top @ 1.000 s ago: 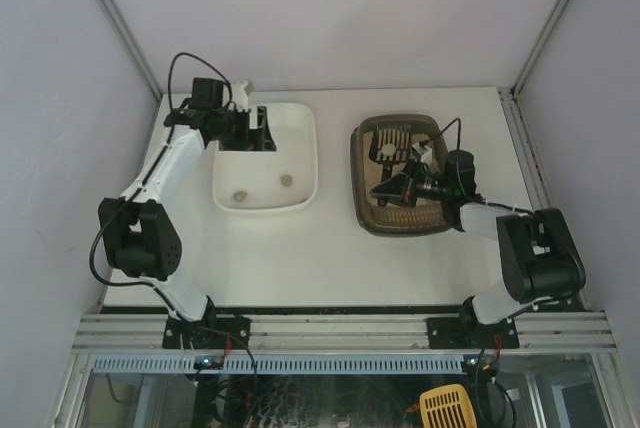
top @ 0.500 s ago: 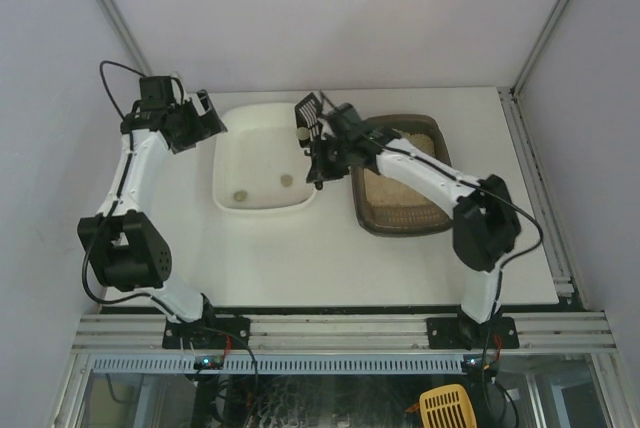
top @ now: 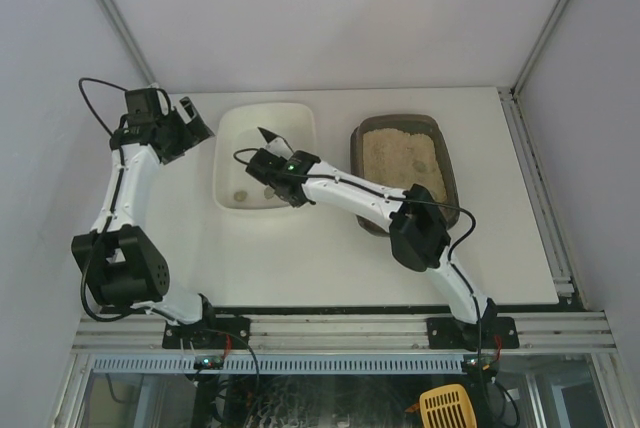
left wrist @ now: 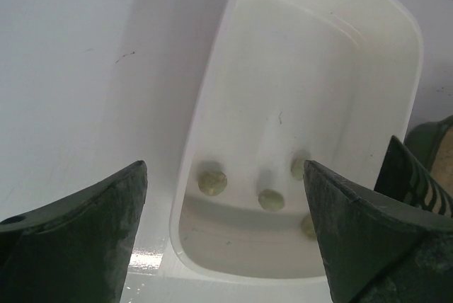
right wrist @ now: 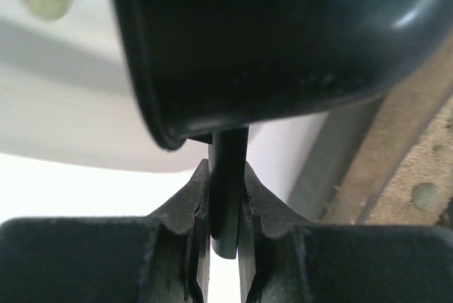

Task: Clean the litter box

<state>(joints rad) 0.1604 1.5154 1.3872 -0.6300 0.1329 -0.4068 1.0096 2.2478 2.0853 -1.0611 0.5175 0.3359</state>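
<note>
Mostly cut off, one scoop (right wrist: 283, 41) sits clamped in the right hand (right wrist: 225, 197); left hand (left wrist: 225, 175) gapes; four clumps (left wrist: 212, 181) at the tub's (left wrist: 212, 105) six o'clock.

The white tub (left wrist: 212, 90) is looking like smooth plastic, its inner walls catching a soft gloss. Inside the tub, the greenish lumps (left wrist: 212, 181) are showing a dull, slightly rough skin. Around the tub, the counter (left wrist: 71, 69) is looking smooth and white and is shining faintly. Just left of the tub, the left claw (left wrist: 224, 172) is showing fingers (left wrist: 78, 232) of matt dark plastic. Over the tub, the scoop (right wrist: 283, 41) is gleaming as glossy black plastic, and the right claw (right wrist: 225, 200) is showing the same matt dark finish. Right of the tub, the litter box (top: 356, 163) is looking like dull brown-grey plastic, and its litter (top: 395, 153) is looking grainy and sandy.
</note>
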